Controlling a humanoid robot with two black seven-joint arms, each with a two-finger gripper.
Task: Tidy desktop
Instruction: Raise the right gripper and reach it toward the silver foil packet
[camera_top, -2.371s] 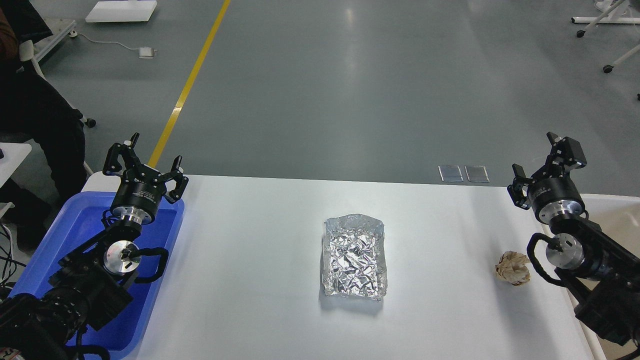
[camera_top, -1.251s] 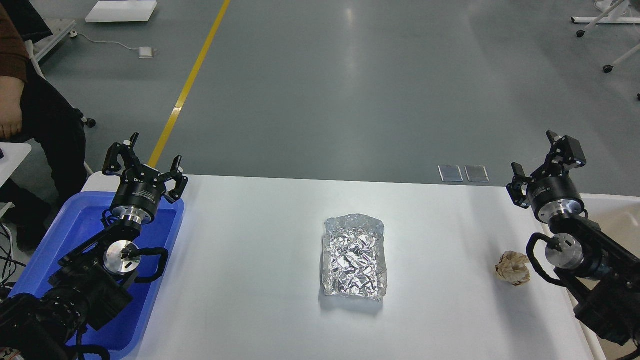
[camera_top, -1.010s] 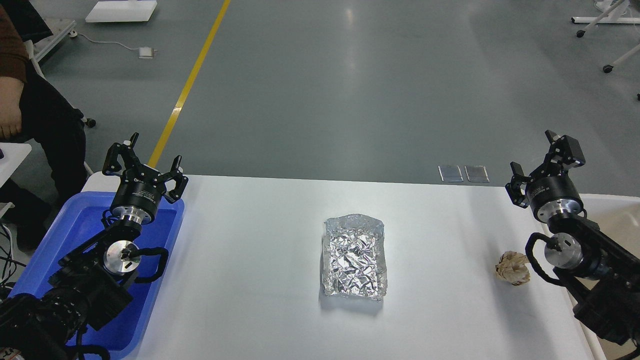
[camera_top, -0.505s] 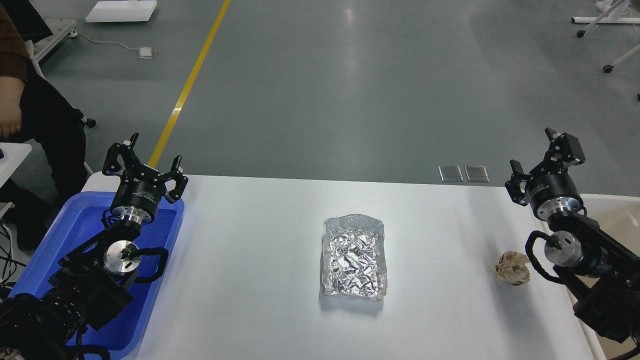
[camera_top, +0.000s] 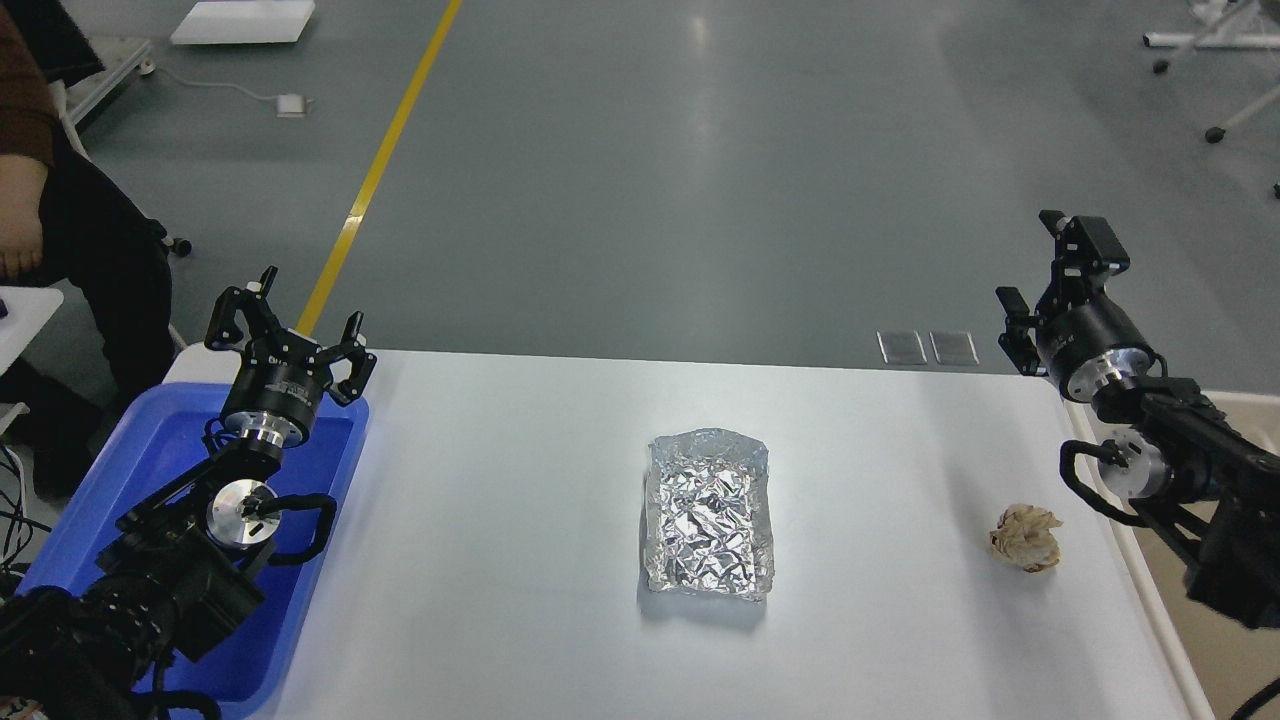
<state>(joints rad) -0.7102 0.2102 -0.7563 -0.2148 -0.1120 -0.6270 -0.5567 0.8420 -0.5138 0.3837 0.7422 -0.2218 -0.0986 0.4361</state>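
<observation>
Left gripper up at about 9 o'clock, fingers spread wide and holding nothing — parked over the far end of the blue tray. Right gripper out around 3 o'clock, raised above the far right corner of the desktop, fingers also spread apart, nothing between them.

Desktop itself filled the lower middle of the view, white and wide, running from the tray on the left to the beige bin on the right. Crumpled foil tray sat dead centre on it, open side up, well clear of both arms. Wadded brown paper ball lay at roughly 4 o'clock near the right edge, just beside the right arm's wrist joints but not touching them.

Beyond the far edge — grey floor with a yellow line heading off toward 11 o'clock, plus two small metal floor plates toward 2 o'clock.
</observation>
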